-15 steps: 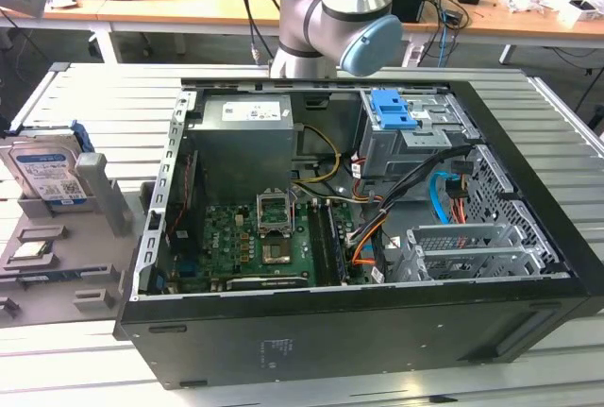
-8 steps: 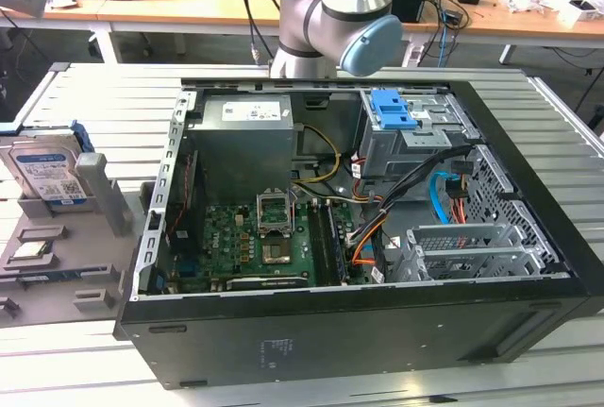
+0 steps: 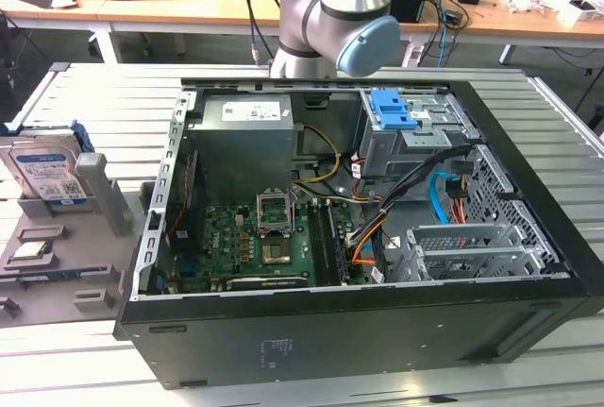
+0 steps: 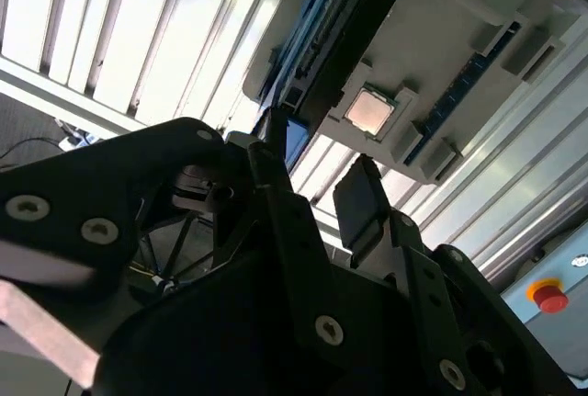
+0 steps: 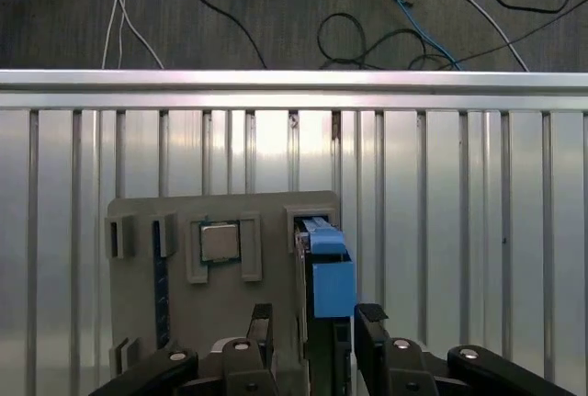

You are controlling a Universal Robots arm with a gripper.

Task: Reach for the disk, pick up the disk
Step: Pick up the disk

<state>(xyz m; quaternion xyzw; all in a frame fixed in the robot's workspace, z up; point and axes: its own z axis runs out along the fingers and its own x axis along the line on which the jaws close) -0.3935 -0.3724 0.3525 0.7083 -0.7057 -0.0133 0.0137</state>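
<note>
Gripper (image 5: pixel 317 322) is partly open and holds nothing. In the first wrist view its two black fingers (image 5: pixel 372 327) line up on either side of the disk (image 5: pixel 331 281); contact cannot be told. The disk stands on edge in a slot of the grey holder (image 5: pixel 138 313), blue bracket uppermost and toward the camera, at the holder's end. Small square CPU chip (image 5: pixel 220 242) lies flat in a pocket of the same holder, just beside the disk's slot and apart from the disk. The holder rests on the slatted metal table (image 5: pixel 459 231). Past the table edge beyond the holder, loose cables (image 5: pixel 367 28) lie on the dark floor. In the exterior view the open computer case (image 3: pixel 377 331) sits beside the holder on the exterior view's right, with the robot arm (image 3: pixel 335 15) behind the case.
</note>
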